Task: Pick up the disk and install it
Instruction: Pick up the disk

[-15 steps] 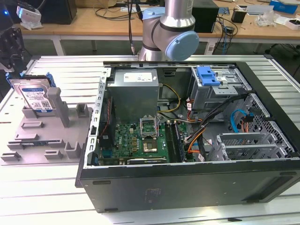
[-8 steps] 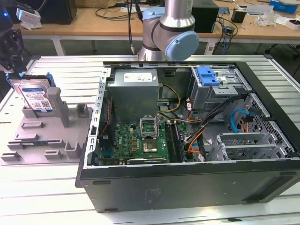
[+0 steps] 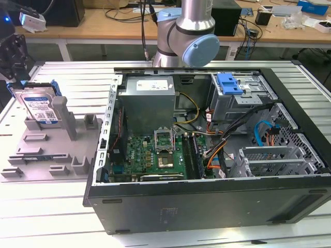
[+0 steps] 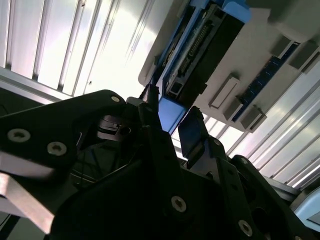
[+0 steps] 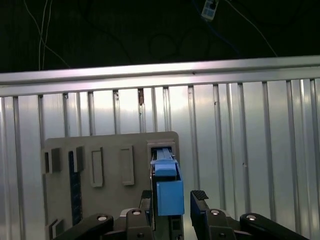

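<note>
Between the fingers (image 5: pixel 200 197) of the gripper (image 5: pixel 172 197), which stand open and hold nothing, the disk (image 5: pixel 167 187) sits on edge in a slot of the grey holder (image 5: pixel 110 145), its blue carrier frame nearer one finger than the other. Because the disk is off-centre in the gap, the nearer finger would probably touch first on closing and push the disk sideways, which could cock it in the slot so that it binds or drags the holder up. A hold on the plastic frame alone may also flex and slip during carriage to the open computer case (image 3: pixel 207 206), which lies well apart from the fingers.
</note>
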You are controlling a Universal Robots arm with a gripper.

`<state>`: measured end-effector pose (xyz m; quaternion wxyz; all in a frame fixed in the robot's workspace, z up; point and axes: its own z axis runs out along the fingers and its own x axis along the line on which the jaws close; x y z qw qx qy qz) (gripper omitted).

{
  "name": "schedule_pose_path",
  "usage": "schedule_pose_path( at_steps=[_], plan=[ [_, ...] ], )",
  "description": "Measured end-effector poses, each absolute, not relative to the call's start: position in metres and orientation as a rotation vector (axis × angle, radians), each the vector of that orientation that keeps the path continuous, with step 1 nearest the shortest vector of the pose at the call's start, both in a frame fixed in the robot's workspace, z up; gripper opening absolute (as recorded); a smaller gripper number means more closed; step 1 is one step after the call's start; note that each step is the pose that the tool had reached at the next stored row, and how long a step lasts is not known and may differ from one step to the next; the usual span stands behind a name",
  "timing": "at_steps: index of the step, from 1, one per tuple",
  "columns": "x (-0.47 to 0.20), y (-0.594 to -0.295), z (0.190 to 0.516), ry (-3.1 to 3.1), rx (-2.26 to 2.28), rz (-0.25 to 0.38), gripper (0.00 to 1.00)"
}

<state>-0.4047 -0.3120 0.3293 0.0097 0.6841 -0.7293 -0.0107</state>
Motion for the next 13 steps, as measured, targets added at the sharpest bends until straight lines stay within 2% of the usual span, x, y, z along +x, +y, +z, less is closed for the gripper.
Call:
schedule_pose_path(
  at_steps=[13],
  plan=[
    [-0.4047, -0.3128, 0.3201, -2.312, 2.101, -0.036, 0.44]
  ],
)
